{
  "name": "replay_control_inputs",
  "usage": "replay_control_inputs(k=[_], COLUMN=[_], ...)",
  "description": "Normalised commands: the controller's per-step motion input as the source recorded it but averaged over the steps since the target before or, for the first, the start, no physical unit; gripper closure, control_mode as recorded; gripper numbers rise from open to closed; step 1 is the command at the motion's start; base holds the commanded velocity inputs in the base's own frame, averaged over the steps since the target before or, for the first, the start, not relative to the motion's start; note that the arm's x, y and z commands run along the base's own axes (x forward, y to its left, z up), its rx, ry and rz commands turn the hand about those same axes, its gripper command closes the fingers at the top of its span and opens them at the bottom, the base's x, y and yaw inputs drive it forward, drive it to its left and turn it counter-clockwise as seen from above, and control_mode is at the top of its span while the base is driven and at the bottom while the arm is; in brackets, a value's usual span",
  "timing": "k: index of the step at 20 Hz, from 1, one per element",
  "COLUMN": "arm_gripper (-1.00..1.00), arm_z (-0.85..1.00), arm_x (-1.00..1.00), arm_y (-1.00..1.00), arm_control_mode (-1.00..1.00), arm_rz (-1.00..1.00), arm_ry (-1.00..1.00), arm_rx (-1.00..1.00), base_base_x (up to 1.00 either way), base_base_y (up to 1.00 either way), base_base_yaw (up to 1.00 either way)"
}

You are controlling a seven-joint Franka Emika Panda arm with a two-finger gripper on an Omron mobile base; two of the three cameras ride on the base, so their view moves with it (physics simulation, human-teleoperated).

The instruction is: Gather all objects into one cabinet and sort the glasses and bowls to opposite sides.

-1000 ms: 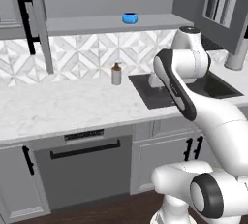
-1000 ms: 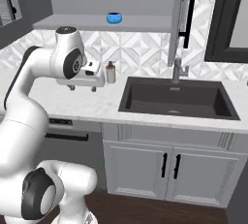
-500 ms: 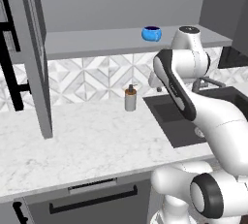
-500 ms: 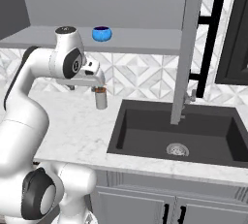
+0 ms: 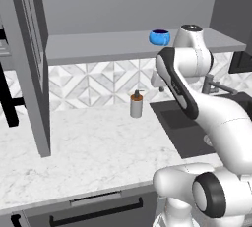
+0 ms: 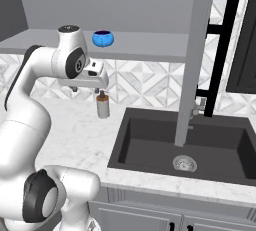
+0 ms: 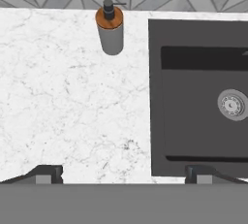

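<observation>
The two-finger gripper [image 7: 121, 173] is held with its jaws spread wide and nothing between them; in the hand view only the dark fingertips [image 7: 47, 172] are seen, their lower parts cut off at the bottom. In the right base view the gripper [image 6: 86, 88] is seen pointing down over the white marbled counter [image 7: 63, 111], its fingers too small to make out. In the left base view the hand is largely hidden behind the white arm's own link.

Just beyond the gripper, a grey cylindrical soap dispenser with a brown top and black pump [image 7: 110, 27] stands upright on the counter, close to the tiled wall and just beside the black rectangular sink [image 7: 193, 97]. The sink's right end is cut off in the hand view.

The small glossy bright blue bowl [image 5: 159, 37] sits upright on the flat grey shelf of the upper wall cabinet [image 5: 98, 46], mouth up — above and behind the arm's upper joint, well apart from the gripper. Being round, it shows no long axis. Its dark inside is only partly visible.

The tall grey cabinet door with a long black bar handle [image 6: 197, 60] stands open, edge-on — its top cut off in the right base view, and part of the tap hidden behind it.
</observation>
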Motion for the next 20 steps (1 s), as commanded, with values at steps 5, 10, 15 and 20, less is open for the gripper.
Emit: replay_control_inputs(k=[5,10,15,20], arm_gripper=[-1.0,-1.0,-1.0,-1.0], arm_z=[0.0,0.0,0.03,0.35], arm_x=[0.0,0.63,0.19,-0.06], arm_y=[0.0,-0.02,0.0,0.0], arm_control_mode=[1.0,-1.0,-1.0,-1.0], arm_rz=[0.0,0.0,0.0,0.0], arm_ry=[0.0,0.0,-0.04,-0.04], arm_rx=[0.0,0.03,0.02,0.0], base_base_x=[1.0,0.2,0.0,0.0], base_base_y=[-0.08,-0.01,0.0,0.0], base_base_yaw=[0.0,0.0,0.0,0.0])
